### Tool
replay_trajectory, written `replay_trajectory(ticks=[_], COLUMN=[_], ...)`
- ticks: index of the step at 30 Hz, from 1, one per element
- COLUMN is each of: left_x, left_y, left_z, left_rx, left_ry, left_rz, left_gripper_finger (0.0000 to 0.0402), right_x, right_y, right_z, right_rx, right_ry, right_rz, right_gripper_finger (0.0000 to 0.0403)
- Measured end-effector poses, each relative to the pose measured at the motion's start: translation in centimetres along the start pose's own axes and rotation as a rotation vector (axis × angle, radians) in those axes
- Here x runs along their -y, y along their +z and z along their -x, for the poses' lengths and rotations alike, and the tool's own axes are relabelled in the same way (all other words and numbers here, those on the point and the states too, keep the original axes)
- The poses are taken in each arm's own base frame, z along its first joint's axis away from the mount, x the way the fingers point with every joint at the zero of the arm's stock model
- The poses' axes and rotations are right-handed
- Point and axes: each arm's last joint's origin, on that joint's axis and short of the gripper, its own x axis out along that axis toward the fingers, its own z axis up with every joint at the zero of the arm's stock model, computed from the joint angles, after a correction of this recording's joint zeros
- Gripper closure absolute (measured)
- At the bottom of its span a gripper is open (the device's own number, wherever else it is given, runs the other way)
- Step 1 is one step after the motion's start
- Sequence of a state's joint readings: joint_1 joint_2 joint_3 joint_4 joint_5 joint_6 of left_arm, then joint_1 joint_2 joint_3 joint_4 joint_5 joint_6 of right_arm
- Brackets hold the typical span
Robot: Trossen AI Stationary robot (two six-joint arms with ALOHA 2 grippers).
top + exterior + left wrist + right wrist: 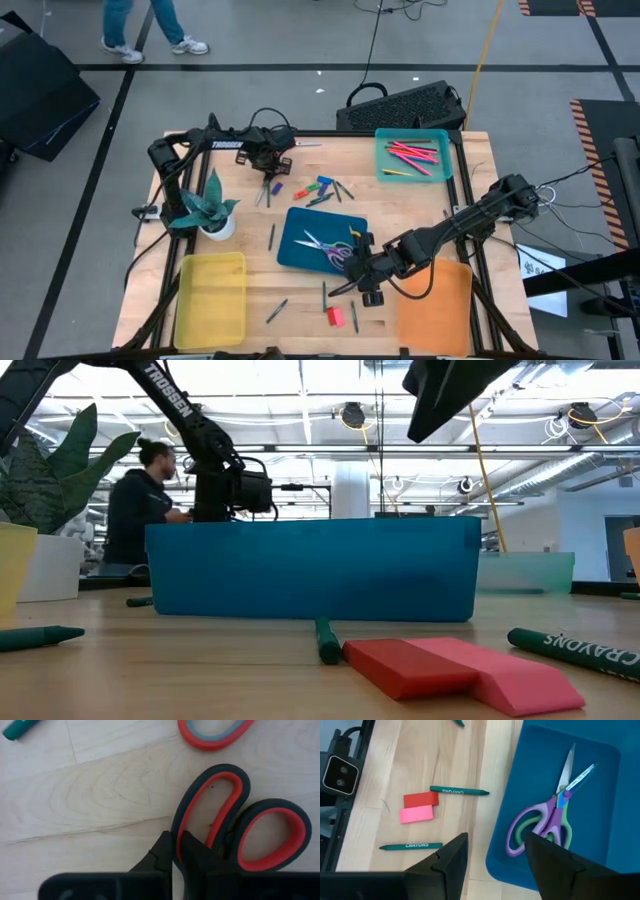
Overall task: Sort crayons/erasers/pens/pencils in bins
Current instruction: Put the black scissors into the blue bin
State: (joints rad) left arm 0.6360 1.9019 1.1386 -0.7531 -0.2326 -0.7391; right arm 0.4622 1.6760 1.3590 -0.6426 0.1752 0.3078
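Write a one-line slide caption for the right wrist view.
Open right gripper above the opaque dark blue bin's edge, purple-and-green scissors inside, red and pink erasers beside it.

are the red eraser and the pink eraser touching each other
Touching. The right wrist view shows the red eraser lying edge to edge against the pink eraser, with no wood between them.

Robotics lab, open industrial hall, exposed ceiling pipes, taped grey floor, hanging cables, standing person at ten o'clock.
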Motion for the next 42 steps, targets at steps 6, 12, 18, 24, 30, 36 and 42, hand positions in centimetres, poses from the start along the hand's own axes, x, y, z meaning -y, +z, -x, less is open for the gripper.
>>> replay_trajectory(ticks=[6, 12, 18, 24, 30, 36, 42], left_x=[0.0, -0.3, -1.6, -1.6, 0.4, 4.3, 7.9], left_y=[0.1, 0.5, 0.6, -2.0, -6.8, -12.8, -17.9], left_z=[0.1, 2.0, 6.5, 11.9, 16.9, 20.2, 22.0], left_rx=[0.028, 0.116, 0.234, 0.341, 0.452, 0.563, 0.575], left_ry=[0.01, -0.027, -0.109, -0.245, -0.474, -0.724, -0.868], left_rz=[0.004, -0.012, -0.014, -0.122, -0.299, -0.422, -0.547], left_gripper_finger=[0.0368, 0.0385, 0.0379, 0.0378, 0.0385, 0.038, 0.0388], right_x=[-0.6, -0.9, -0.9, -0.2, 0.9, 2.0, 3.0], right_y=[-0.2, -0.5, -0.5, -1.0, -1.2, -1.4, -2.1], right_z=[0.1, 0.2, 0.2, 1.0, 4.3, 7.8, 10.5], right_rx=[-0.004, -0.014, -0.02, -0.026, 0.041, 0.152, 0.21], right_ry=[0.004, 0.007, 0.0, -0.137, -0.25, -0.313, -0.359], right_rz=[0.01, 0.009, -0.012, -0.063, -0.091, -0.149, -0.21], right_gripper_finger=[0.0213, 0.0213, 0.0213, 0.0213, 0.0213, 0.0213, 0.0213])
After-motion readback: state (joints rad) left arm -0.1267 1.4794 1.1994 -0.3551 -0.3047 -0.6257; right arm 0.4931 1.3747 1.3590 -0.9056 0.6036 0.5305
